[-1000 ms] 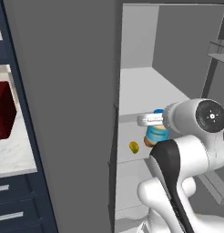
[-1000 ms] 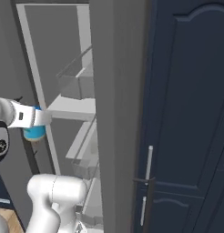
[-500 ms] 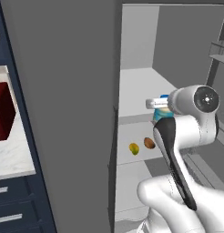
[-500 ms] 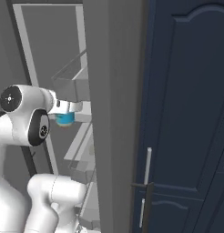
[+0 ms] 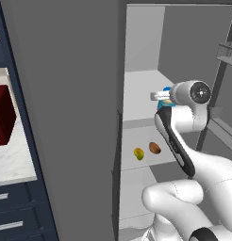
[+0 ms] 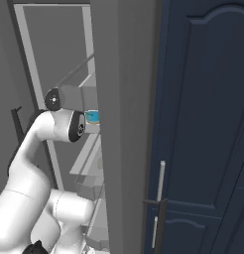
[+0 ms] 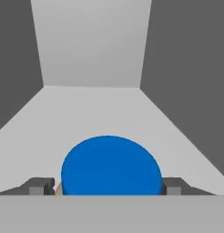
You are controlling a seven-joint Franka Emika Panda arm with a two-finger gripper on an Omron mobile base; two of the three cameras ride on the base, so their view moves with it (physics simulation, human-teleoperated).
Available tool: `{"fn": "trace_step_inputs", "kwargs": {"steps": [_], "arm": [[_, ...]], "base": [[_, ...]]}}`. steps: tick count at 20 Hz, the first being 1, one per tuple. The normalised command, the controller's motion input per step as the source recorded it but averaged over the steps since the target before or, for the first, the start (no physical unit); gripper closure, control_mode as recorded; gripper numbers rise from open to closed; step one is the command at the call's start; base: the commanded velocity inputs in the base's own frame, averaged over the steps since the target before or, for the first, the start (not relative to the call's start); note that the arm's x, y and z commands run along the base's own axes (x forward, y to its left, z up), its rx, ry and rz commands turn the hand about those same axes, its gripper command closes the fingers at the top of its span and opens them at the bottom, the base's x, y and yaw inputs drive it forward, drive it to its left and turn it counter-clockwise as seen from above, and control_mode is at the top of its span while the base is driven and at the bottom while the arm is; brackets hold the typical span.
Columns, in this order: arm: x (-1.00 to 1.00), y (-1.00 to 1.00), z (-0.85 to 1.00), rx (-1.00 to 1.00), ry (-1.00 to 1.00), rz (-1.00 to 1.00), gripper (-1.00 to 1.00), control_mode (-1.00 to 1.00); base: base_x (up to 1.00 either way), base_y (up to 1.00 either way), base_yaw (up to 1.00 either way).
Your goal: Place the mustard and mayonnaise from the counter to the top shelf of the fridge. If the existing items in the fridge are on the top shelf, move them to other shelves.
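Observation:
My gripper (image 7: pixel 107 186) is shut on the mayonnaise (image 7: pixel 111 164), whose blue lid shows between the two fingertips (image 7: pixel 40 186). The jar (image 5: pixel 161 104) hangs inside the fridge (image 5: pixel 193 42) over the top shelf (image 5: pixel 136 92); whether it touches the board I cannot tell. From the right base view the jar (image 6: pixel 91 117) peeks out beside the grey fridge panel (image 6: pixel 124 124). The existing items, a yellow-green lump (image 5: pixel 138 153) and an orange-brown lump (image 5: pixel 154 148), lie on a lower shelf (image 5: pixel 136 164). The mustard is out of view. The counter (image 5: pixel 12 162) is at the far left.
A dark red block (image 5: pixel 2 117) stands on the counter. The fridge's big grey door (image 5: pixel 66 117) stands between counter and shelves. Door racks (image 5: pixel 226 52) jut in at the right. A navy cabinet door (image 6: pixel 203 124) with a silver handle (image 6: pixel 161 181) flanks the fridge.
The arm has risen and reached deeper into the fridge, carrying the mayonnaise from the lower shelf's height up to the top shelf. The two lumps have not moved.

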Motion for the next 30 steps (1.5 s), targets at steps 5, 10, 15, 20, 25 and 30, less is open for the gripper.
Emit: {"fn": "trace_step_inputs", "kwargs": {"steps": [5,10,15,20,25,30], "arm": [[1.00,0.00,-0.05,-0.15,0.02,0.00,1.00,-1.00],[0.86,-0.12,-0.27,-0.05,0.10,0.00,1.00,-1.00],[0.42,-0.27,-0.50,0.00,0.16,0.00,1.00,-1.00],[0.09,-0.11,-0.27,0.00,0.02,0.03,-1.00,-1.00],[0.00,0.00,0.00,0.00,0.00,0.00,-1.00,-1.00],[-0.13,0.00,0.00,0.00,-0.06,0.00,-1.00,-1.00]], "base": [[0.00,0.00,0.00],[0.00,0.00,0.00],[0.00,0.00,0.00],[0.00,0.00,0.00],[0.00,0.00,0.00],[0.00,0.00,0.00]]}}
